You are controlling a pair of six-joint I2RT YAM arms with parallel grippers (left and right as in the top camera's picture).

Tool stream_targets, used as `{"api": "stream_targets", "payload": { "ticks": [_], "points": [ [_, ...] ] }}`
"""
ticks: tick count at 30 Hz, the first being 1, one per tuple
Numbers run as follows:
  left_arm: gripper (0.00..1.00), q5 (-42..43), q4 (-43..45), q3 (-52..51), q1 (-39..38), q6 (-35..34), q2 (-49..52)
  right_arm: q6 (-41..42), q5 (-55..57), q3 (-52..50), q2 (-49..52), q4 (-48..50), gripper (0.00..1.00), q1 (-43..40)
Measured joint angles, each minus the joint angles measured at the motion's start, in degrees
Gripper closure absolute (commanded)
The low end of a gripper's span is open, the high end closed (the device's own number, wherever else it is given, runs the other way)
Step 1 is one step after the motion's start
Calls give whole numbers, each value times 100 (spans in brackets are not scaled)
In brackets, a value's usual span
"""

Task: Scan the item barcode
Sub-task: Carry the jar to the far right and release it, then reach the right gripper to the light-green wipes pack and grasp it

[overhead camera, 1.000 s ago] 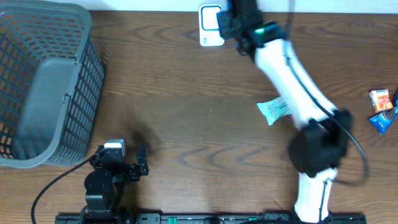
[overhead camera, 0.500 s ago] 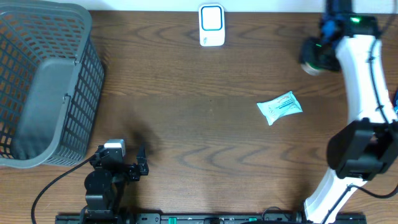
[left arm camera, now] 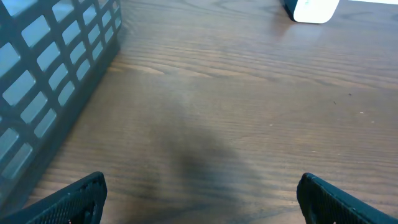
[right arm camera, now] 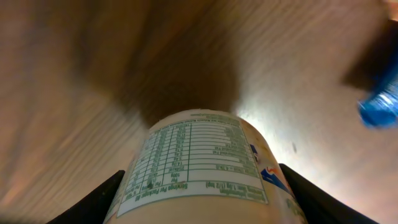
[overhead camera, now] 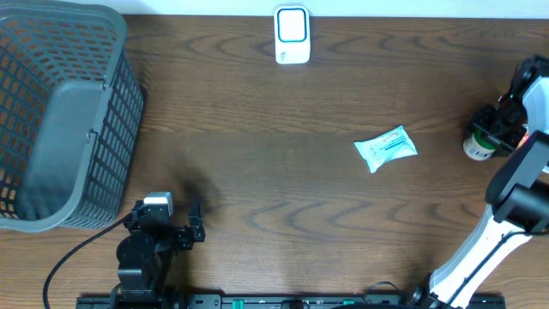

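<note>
My right gripper [right arm camera: 202, 202] is shut on a cream-coloured bottle [right arm camera: 205, 155] with a nutrition label, its dark fingers pressed on both sides. In the overhead view the bottle [overhead camera: 477, 143] shows a white and green end at the table's right edge, with the right gripper [overhead camera: 491, 129] on it. The white scanner [overhead camera: 292, 35] with a blue face stands at the back centre, far from the bottle. At the front left my left gripper [overhead camera: 196, 225] is open, and its fingertips [left arm camera: 81, 198] stand wide apart over bare wood with nothing between them.
A large grey basket [overhead camera: 60, 112] fills the left side, and its wall [left arm camera: 43, 81] is close to my left gripper. A pale blue packet [overhead camera: 386, 148] lies right of centre. A blue wrapper [right arm camera: 380, 102] lies near the bottle.
My right arm has swung with the bottle from the scanner at the back centre to the table's right edge. The left arm has not moved.
</note>
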Motion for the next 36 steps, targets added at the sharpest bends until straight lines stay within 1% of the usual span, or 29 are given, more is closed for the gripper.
{"api": "stream_targets", "payload": {
  "ticks": [3,4,5,6,7,11,14,17,21,22,25,28,36],
  "points": [
    [2,0,0,0,0,0,2,28,223,-17,164,173,55,-116],
    [2,0,0,0,0,0,0,48,358,-17,164,245,49,-153],
    [2,0,2,0,0,0,0,61,431,-15,164,306,41,-212],
    [2,0,0,0,0,0,2,68,496,-13,164,354,29,-278],
    [2,0,0,0,0,0,2,101,533,-13,164,378,1,-350],
    [2,0,0,0,0,0,2,136,597,39,164,328,1,-599],
    [2,0,0,0,0,0,2,149,385,341,166,9,1,-675],
    [2,0,-2,0,0,0,0,149,17,977,168,-649,1,-623],
    [2,0,0,0,0,0,2,192,-269,2245,146,-1668,1,-378],
    [2,0,-2,0,0,0,2,201,-289,2326,138,-1716,1,-343],
    [2,0,0,0,0,0,0,450,-457,2778,-9,-2317,1,-72],
    [2,0,0,0,0,0,0,820,-649,2850,-240,-2876,1,210],
    [2,0,0,0,0,0,2,1567,-1591,2734,-452,-2750,1,1051]
  ]
}}
